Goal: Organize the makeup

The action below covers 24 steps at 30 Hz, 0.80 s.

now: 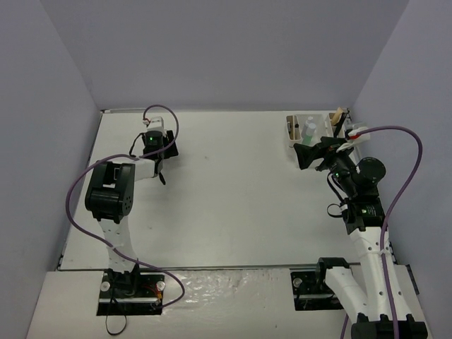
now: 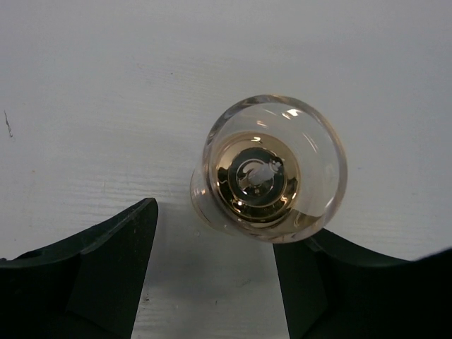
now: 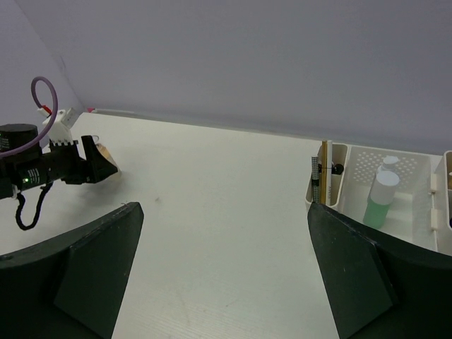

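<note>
Left fingers astride amber bottle, hidden from overhead

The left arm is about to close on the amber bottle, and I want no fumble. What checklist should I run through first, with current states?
1. The amber bottle stands upright on the table: ok.
2. It lies between the left gripper fingers: ok.
3. It is centred between them: not ok, it sits nearer one finger.
4. The right gripper is open, holding nothing: ok.
5. Room in the white box beside the green bottle: ok.
6. The bottle's cap is on tight: cannot tell.
</note>
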{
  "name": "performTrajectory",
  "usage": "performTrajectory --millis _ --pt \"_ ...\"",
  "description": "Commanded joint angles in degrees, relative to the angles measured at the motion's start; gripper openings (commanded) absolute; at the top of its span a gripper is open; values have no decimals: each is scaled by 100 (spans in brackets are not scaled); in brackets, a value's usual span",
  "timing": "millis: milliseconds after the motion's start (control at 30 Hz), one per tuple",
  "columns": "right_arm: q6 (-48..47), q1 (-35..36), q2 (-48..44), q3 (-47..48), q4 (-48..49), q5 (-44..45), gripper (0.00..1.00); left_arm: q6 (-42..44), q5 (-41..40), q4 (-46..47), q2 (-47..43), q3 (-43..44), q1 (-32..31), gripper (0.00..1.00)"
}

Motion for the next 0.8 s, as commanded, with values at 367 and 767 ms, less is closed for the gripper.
performTrajectory --millis 367,767 --pt "-76 167 72 63 335 -168 100 366 316 1024 -276 40 -25 11" --pt "-386 845 519 858 -473 -774 99 445 2688 1108 -2020 -554 -237 0"
